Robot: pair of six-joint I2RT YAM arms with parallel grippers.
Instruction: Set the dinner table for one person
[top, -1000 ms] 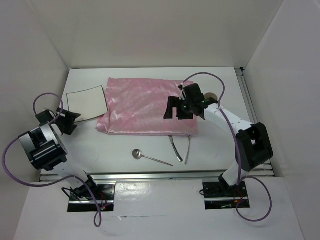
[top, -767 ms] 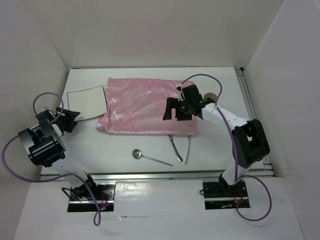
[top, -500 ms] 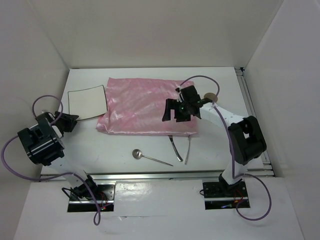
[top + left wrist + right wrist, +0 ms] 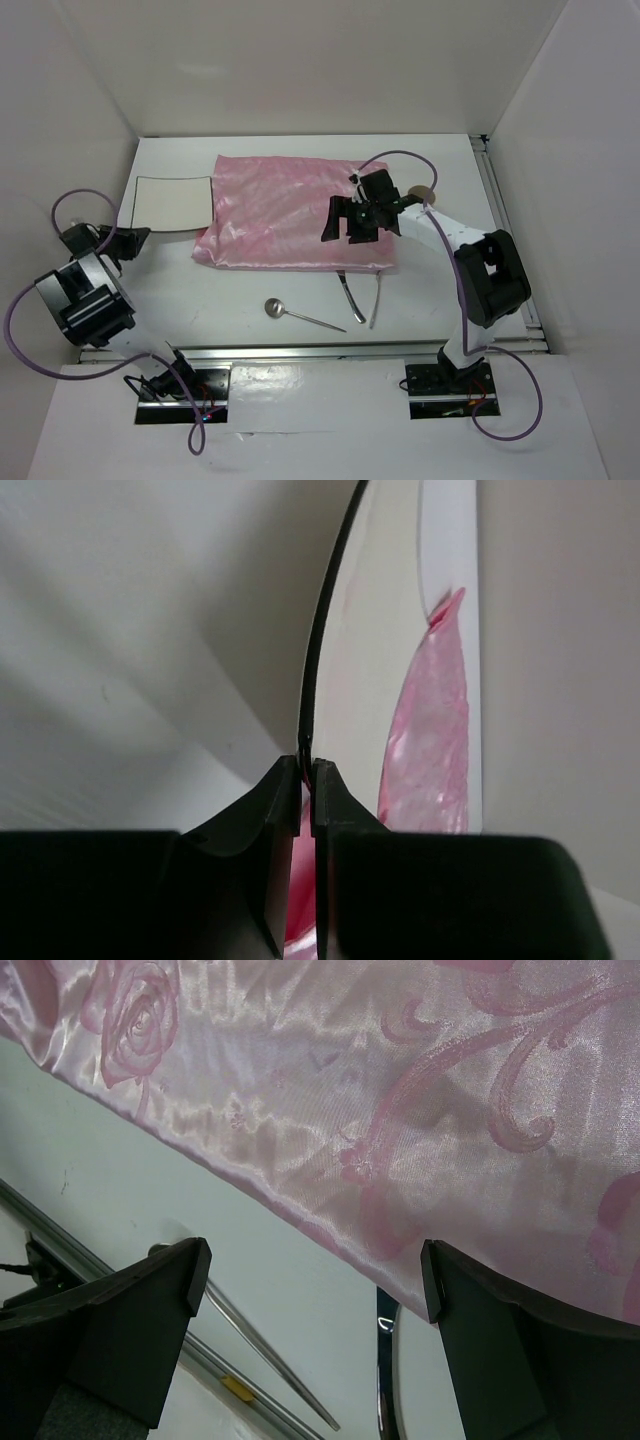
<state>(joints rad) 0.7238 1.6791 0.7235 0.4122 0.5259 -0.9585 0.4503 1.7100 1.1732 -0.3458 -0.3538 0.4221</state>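
Observation:
The small square white plate (image 4: 168, 203) lies at the left of the dinner table (image 4: 250, 290), beside the pink mat (image 4: 290, 205). My left gripper (image 4: 138, 236) is shut on the plate's near left edge. In the left wrist view the thin dark rim of the plate (image 4: 318, 650) is pinched between the fingertips of that gripper (image 4: 308, 768), with the mat (image 4: 430, 740) behind. My right gripper (image 4: 345, 220) hangs open over the mat's near right part. The right wrist view shows nothing between the jaws of the right gripper (image 4: 315, 1275), which is above the mat's (image 4: 400, 1090) edge.
A spoon (image 4: 300, 315) lies on the bare table in front of the mat. Two more pieces of cutlery (image 4: 352, 298) (image 4: 377, 298) poke out from under the mat's near edge. A small brown round thing (image 4: 422, 193) sits right of the mat. White walls close in on three sides.
My left gripper has closed onto the plate's edge, and the left arm has drawn back toward the left wall, shifting the plate slightly left. The right gripper has edged left, still open.

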